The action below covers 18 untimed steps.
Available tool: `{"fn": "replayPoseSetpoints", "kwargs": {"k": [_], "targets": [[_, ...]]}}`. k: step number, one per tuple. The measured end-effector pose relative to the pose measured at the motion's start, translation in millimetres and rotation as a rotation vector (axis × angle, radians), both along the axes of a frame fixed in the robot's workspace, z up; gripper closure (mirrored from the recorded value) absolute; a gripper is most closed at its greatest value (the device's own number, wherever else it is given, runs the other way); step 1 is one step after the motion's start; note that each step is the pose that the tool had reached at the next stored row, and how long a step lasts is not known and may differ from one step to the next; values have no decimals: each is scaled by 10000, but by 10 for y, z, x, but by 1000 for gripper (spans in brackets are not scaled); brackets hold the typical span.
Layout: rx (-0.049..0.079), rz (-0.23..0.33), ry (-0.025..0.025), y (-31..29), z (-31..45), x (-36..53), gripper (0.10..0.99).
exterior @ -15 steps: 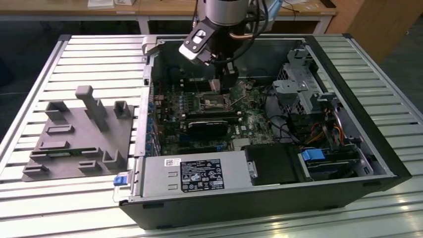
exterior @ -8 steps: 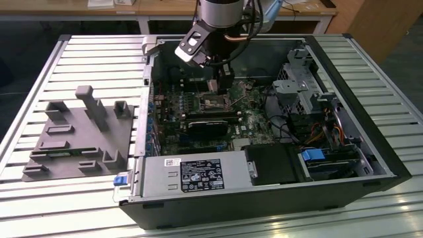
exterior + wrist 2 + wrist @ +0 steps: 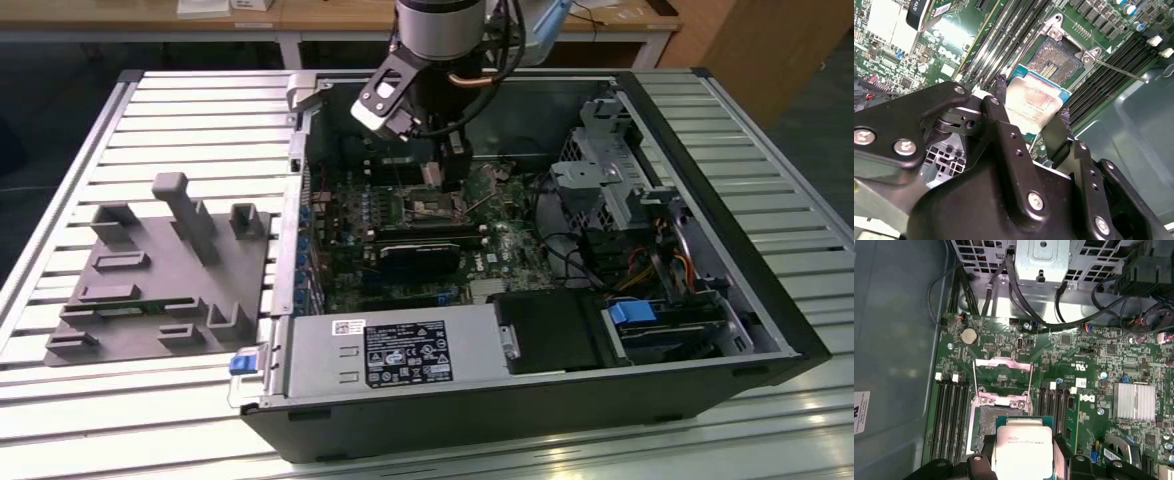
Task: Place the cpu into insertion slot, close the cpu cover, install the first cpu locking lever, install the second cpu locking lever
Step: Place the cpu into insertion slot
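Closest to my wrist cameras are the black jaws, clenched on the one cpu [image 3: 1035,102]. In both wrist views they pinch its dull silver top at two opposite edges. That single chip hangs just beside the insertion slot [image 3: 1054,57], overlapping its near edge in the first wrist view, and is not seated in it. The slot is one square socket, uncovered, with its pale centre open. One cpu cover [image 3: 1003,379], a thin silvery frame with a square window, is swung back on the far side of the slot from the chip. From a corner of the slot I count one slim locking lever [image 3: 1116,69] sticking out free over the board. I cannot tell how a second one stands. Four long black memory slots [image 3: 949,415] run beside the socket toward the grey case wall, with more on the other side. On the green board [image 3: 1074,355] I also count one coin battery [image 3: 969,336] and one finned silver heatsink [image 3: 1134,401].

In the exterior view one arm [image 3: 430,30] reaches down into one open computer case [image 3: 727,190] lying on the slatted worktop [image 3: 200,110]. One grey fixture block [image 3: 160,270] sits at the exterior view's left, just beside the case. One power supply [image 3: 387,355] fills the case's near edge.
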State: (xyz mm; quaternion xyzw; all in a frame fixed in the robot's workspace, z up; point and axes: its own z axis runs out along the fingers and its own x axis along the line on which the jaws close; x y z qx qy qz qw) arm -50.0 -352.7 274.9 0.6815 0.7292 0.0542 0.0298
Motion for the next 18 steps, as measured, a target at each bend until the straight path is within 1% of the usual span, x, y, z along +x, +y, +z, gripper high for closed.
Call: {"fn": "replayPoseSetpoints", "kwargs": {"k": [6,10,14,16,18], "targets": [[3,-64,-4,0,-12,0,549],[-5,-438,-12,4,-62,-1,549],[-29,-680,-22,20,-104,0,549],[-49,-722,-28,33,-126,-1,549],[-113,-725,-39,50,-147,-1,549]]}}
